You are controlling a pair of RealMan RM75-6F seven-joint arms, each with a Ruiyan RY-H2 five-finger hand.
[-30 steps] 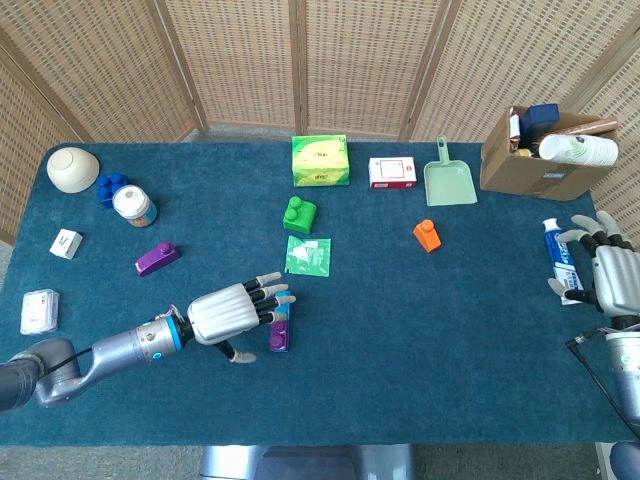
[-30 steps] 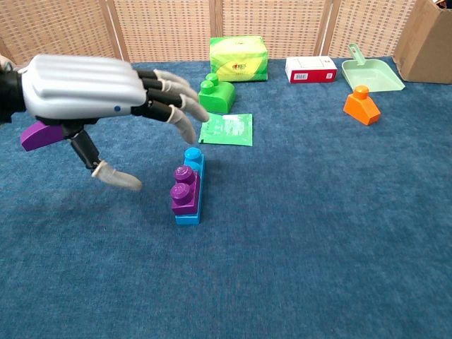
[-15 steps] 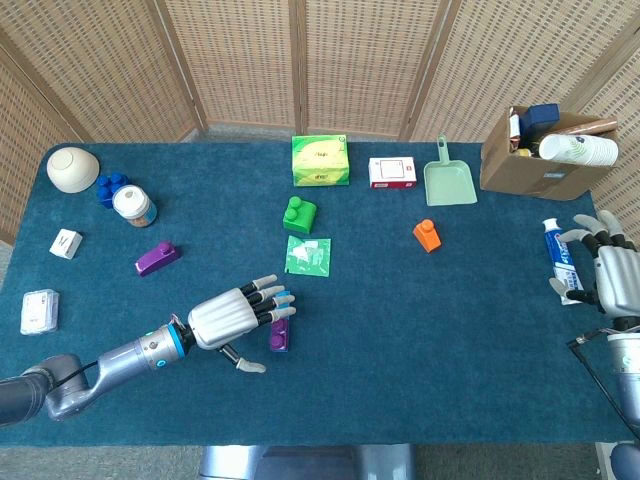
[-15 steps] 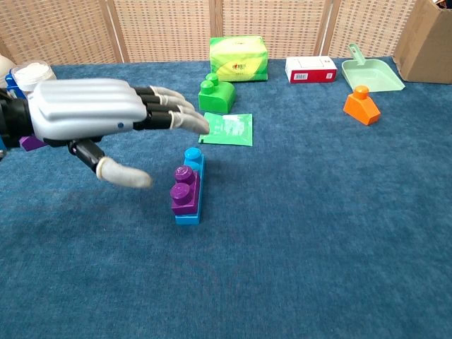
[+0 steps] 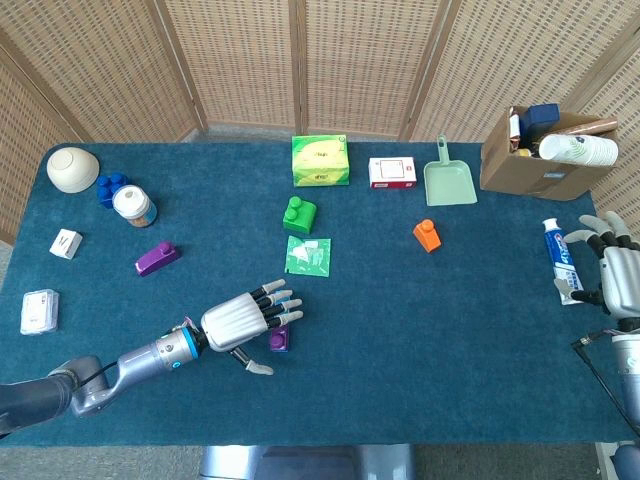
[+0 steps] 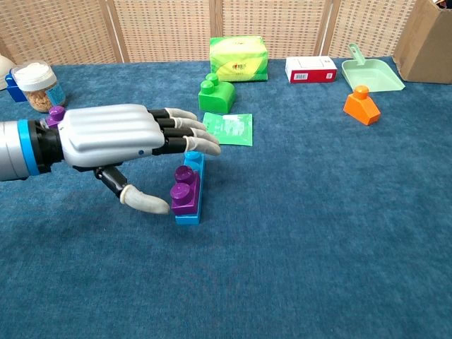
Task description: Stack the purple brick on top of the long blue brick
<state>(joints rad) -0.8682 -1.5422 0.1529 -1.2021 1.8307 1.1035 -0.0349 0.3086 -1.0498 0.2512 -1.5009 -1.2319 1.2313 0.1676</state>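
— Okay, quick one: where's the purple brick (image 6: 185,195)?

— Sitting on the long blue brick (image 6: 192,185), at the near end of it. Two round studs on top, glossy purple. Blue one is narrow, runs front to back, one cyan stud showing at the far end. The pair is on the blue table (image 6: 318,233) near the front, just this side of the green packet (image 6: 227,129).

— Left hand (image 6: 116,138)?

— Low over the table, just left of the stack, silver back facing up. Fingers (image 6: 185,127) stretched out and spread, reaching over the far end of the blue brick. Thumb hangs below, its tip right by the purple brick; can't tell if it touches. It holds nothing. In the head view the hand (image 5: 243,322) covers most of the stack, only a bit of purple (image 5: 279,341) peeking out.

— Right hand?

— Far right edge of the head view, right hand (image 5: 612,272) raised, fingers apart, empty, just beside the toothpaste tube (image 5: 564,268).

— Other purple stuff?

— Second purple brick (image 5: 158,258) lies well to the left on its own, apart from the stack. Green brick (image 6: 216,94) and orange brick (image 6: 361,104) sit further back.
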